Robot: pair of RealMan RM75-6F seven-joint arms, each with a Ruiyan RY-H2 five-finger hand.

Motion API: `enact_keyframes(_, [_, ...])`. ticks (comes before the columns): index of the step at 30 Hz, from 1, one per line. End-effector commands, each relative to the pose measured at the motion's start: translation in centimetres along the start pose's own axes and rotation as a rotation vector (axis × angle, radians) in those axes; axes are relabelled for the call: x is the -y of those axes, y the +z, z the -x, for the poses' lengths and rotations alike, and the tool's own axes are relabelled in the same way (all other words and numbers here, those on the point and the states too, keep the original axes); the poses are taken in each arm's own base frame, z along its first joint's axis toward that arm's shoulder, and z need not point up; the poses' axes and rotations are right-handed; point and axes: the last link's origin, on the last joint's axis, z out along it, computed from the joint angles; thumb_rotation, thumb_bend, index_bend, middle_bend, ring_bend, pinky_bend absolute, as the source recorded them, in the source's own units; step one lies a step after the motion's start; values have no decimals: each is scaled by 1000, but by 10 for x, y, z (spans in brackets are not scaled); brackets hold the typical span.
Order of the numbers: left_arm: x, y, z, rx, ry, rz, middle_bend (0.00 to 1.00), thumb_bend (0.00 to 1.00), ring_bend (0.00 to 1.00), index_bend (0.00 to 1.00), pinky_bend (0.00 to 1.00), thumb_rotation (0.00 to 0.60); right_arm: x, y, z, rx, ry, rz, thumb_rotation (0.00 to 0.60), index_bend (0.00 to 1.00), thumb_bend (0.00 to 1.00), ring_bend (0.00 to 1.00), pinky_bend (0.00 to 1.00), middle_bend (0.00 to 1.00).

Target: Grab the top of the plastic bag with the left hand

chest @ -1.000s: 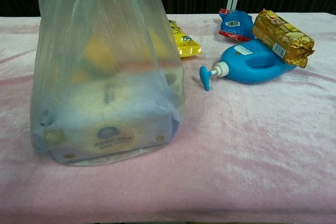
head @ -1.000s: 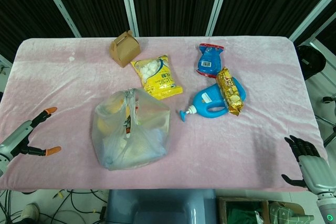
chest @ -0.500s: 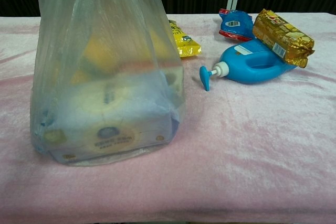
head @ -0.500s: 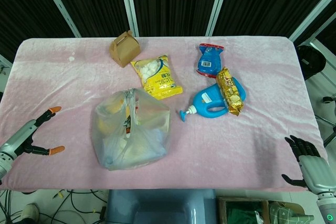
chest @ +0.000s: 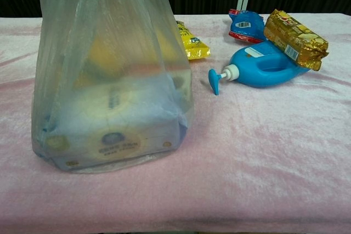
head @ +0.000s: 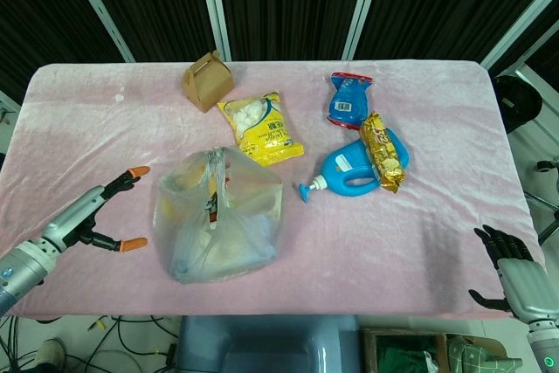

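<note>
- The left hand (head: 96, 216), open with fingers spread, has moved closer to the clear plastic bag (head: 220, 216).
- It holds nothing yet, so the grab comes next.

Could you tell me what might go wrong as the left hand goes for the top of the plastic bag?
The left hand is open beside the plastic bag, level with its body rather than its gathered top, so it could catch the side and push the bag over. The film is thin and loose, so fingers may slip or pinch one layer only. The yellow snack packet lies close behind.
</note>
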Motion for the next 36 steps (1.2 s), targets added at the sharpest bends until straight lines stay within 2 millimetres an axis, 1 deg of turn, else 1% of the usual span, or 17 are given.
enact_keyframes(1, [-18,10,2,11,-16,32,85,186,86,25,176,600,0,0,0,1,1,1,600,0,149,0,31,0])
enact_keyframes(4, [-28,17,3,11,-26,48,130,186,127,61,219,600,-1,0,0,2,3,2,600,0,152,0,31,0])
enact_keyframes(11, [-48,34,12,42,-33,60,157,185,128,88,220,600,-1,0,-1,5,5,2,600,0,157,0,31,0])
enact_keyframes(15, [-60,39,14,46,-12,73,160,185,128,96,218,600,-1,1,-1,5,6,3,600,0,158,0,31,0])
enact_keyframes(19, [-64,42,15,51,17,63,170,185,128,112,216,600,-1,1,-1,6,7,4,600,0,159,0,31,0])
enact_keyframes(24, [-68,46,20,67,43,54,211,185,128,163,213,600,-1,0,-1,5,8,2,600,0,162,0,31,0])
enact_keyframes(30, [-72,52,28,89,85,49,213,185,128,167,212,600,-1,0,0,6,8,2,600,0,167,0,31,0])
enact_keyframes(36, [-84,62,35,100,86,70,213,183,128,167,212,600,-1,0,0,6,12,4,600,0,168,0,31,0])
